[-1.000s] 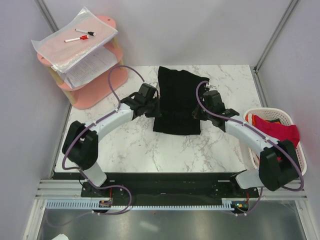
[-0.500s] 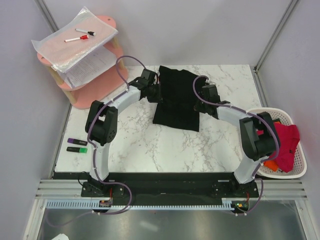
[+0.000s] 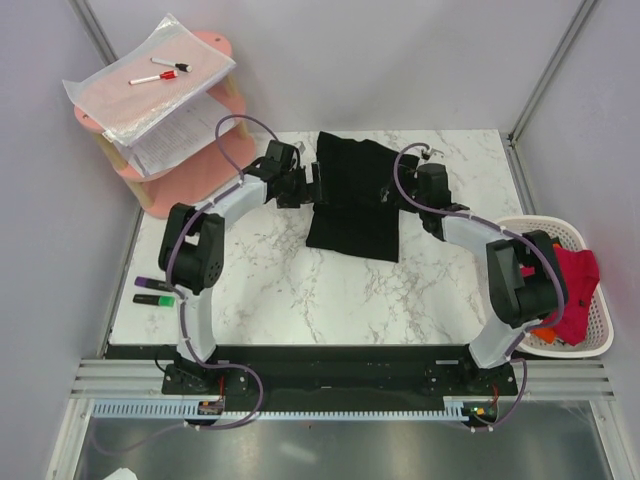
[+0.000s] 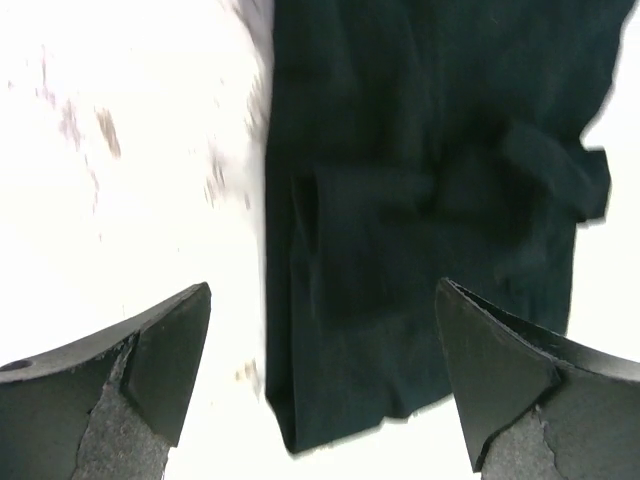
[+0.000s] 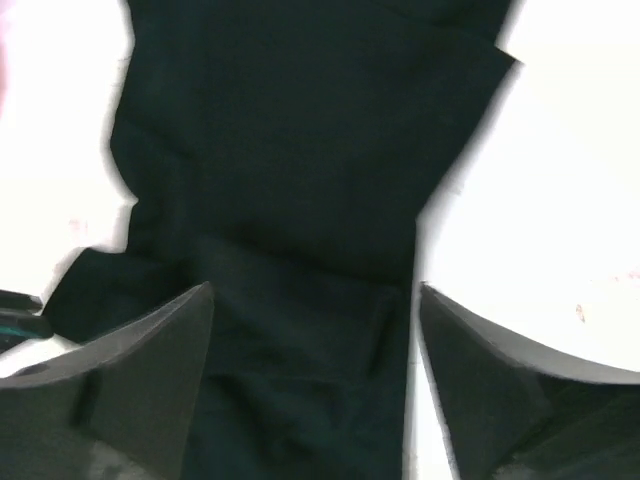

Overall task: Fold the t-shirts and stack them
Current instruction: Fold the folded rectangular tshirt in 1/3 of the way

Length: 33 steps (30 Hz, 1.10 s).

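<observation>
Left gripper [image 4: 322, 290] & right gripper [image 5: 315, 288] both wide open, empty, over black t-shirt [image 3: 355, 225]; uneven pinches could skew fold.

Black shirt [image 3: 352, 205] is seen as matt cloth – soft, creased. Red shirt [image 3: 575, 275] is cloth too. Table [image 3: 280, 290] is finished as smooth white marble, grey-veined. Basket [image 3: 596, 335] is moulded in white plastic. Shelf [image 3: 190, 180] is coated pink, matt. Papers [image 3: 185, 130] are topped by glossy clear film [image 3: 140, 95]. Arms [image 3: 235, 200] are cased in smooth white plastic.
</observation>
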Available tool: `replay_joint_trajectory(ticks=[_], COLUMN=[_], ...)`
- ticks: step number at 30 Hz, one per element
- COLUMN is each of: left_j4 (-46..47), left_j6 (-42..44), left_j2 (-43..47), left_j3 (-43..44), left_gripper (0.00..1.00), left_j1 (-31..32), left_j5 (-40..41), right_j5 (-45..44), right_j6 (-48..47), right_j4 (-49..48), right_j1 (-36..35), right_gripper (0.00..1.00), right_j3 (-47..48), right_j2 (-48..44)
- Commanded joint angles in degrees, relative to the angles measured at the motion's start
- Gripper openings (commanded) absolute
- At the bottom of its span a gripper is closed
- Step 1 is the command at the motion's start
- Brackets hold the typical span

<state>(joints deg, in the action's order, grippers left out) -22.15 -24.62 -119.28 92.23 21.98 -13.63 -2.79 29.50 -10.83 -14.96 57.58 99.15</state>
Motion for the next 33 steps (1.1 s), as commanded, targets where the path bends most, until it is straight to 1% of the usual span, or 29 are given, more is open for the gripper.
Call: replay_joint_trajectory(ticks=[1, 2, 4, 5, 7, 8, 9, 14, 19, 20, 24, 28, 33], left_j4=[6.85, 8.08, 8.61, 8.62, 8.53, 8.35, 8.27, 8.18, 7.74, 7.65, 7.65, 7.56, 7.39], left_j6=[0.89, 0.80, 0.89, 0.98, 1.16, 1.24, 1.24, 0.98, 1.07, 0.98, 0.98, 0.98, 0.98], left_j2=[11.52, 12.57, 15.12, 15.83, 16.71, 16.80, 16.72, 16.28, 16.19, 16.10, 15.58, 14.61, 13.38], left_j3=[-9.50, -11.17, -15.13, -16.89, -18.22, -19.00, -19.36, -20.68, -20.86, -20.86, -20.42, -20.42, -20.59], left_gripper=[1.00, 1.00, 1.00, 1.00, 1.00, 1.00, 1.00, 1.00, 1.00, 1.00, 1.00, 1.00, 1.00], left_j1=[0.96, 1.14, 1.14, 1.14, 1.14, 1.14, 1.14, 1.14, 1.14, 1.14, 1.14, 1.14, 1.14], left_j5=[-0.96, -0.61, 0.09, 1.14, 1.85, 2.37, 2.38, 3.08, 3.52, 3.61, 3.35, 2.38, 2.20], right_j5=[10.13, 11.21, 12.89, 15.24, 16.14, 17.54, 17.64, 18.17, 16.50, 16.32, 12.20, 3.78, -3.79], right_j6=[-2.60, -3.21, -3.91, -5.49, -7.07, -7.87, -8.57, -8.49, -8.40, -8.40, -8.75, -8.75, -8.84], right_j4=[-1.74, -1.56, -1.21, 0.09, 4.04, 7.28, 8.27, 9.86, 10.74, 12.48, 14.52, 14.79, 14.52], right_j1=[-1.21, -1.73, -3.93, -4.89, -7.62, -8.32, -9.72, -12.45, -13.16, -13.25, -13.34, -13.34, -13.25], right_gripper=[0.61, 0.01, 0.00, 0.00, 0.00, 0.00, 0.00, 0.00, 0.00, 0.00, 0.00, 0.00, 0.00], right_j3=[0.52, 0.25, 0.16, 0.60, 4.89, 6.47, 8.84, 12.55, 14.75, 15.80, 17.39, 19.05, 24.15], right_j2=[-3.79, -4.31, -4.23, -3.28, -0.99, 1.63, 2.87, 8.85, 12.90, 13.43, 14.75, 15.45, 17.65])
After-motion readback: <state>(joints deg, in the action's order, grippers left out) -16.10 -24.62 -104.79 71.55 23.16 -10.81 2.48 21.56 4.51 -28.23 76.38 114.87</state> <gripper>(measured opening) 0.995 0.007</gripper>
